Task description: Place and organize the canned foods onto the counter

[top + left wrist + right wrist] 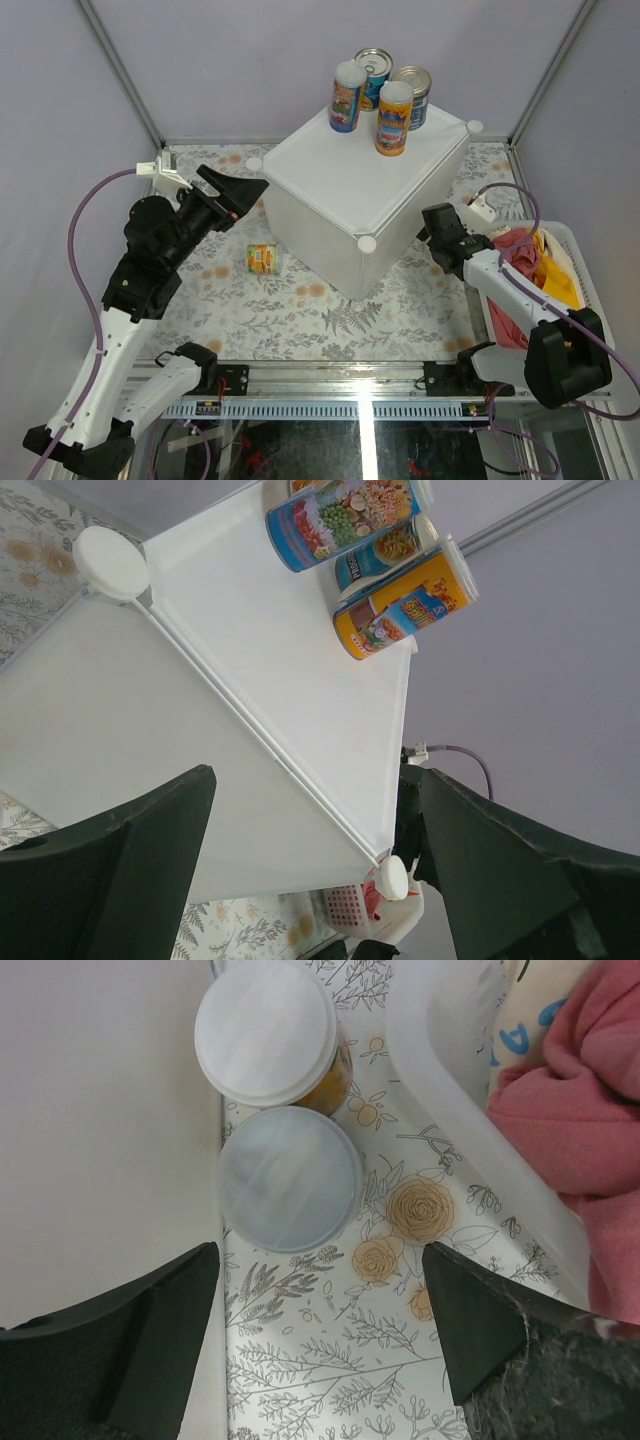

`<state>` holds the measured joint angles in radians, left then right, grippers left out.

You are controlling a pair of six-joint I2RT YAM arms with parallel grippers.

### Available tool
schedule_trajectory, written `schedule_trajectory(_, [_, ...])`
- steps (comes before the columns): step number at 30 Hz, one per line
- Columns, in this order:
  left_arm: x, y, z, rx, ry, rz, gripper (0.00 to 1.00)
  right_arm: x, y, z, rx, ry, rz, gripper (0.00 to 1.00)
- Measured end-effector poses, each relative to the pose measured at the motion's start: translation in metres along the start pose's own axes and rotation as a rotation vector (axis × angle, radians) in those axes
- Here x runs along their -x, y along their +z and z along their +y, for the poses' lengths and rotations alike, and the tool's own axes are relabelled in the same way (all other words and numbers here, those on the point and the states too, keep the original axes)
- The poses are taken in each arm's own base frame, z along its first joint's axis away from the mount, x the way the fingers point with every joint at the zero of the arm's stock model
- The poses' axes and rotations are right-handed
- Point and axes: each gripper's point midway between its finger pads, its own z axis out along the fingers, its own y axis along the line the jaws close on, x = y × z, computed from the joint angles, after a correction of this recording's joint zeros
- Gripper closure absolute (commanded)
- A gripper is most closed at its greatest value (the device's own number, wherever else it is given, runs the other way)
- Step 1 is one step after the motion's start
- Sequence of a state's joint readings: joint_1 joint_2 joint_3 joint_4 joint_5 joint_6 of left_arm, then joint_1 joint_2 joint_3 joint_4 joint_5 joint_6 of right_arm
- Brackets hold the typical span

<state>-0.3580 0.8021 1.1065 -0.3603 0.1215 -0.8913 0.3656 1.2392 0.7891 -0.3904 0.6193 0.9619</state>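
right wrist view showed two white-lidded tins [290, 1178] at upper centre, beside the counter [100, 1110]; right gripper [318, 1290] and left gripper [310, 820] both stood wide, empty. we judged the tins rigid, slick, fairly heavy: clamp mid-wall.

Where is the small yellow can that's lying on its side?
In the top view, the yellow can lies on the flowered tablecloth on the left side, beside the white box and just below the left gripper.
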Motion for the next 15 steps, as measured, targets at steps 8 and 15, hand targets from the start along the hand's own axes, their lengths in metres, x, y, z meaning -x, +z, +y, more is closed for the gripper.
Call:
schedule_trajectory(8, [0.001, -0.001, -0.001, -0.001, 0.001, -0.004, 0.17, 0.002, 0.018, 0.000, -0.013, 0.026, -0.010, 0.11])
schedule_trajectory(15, [0.002, -0.001, -0.001, 0.001, 0.001, -0.008, 0.17, 0.006, 0.031, 0.002, -0.015, 0.045, -0.016, 0.11])
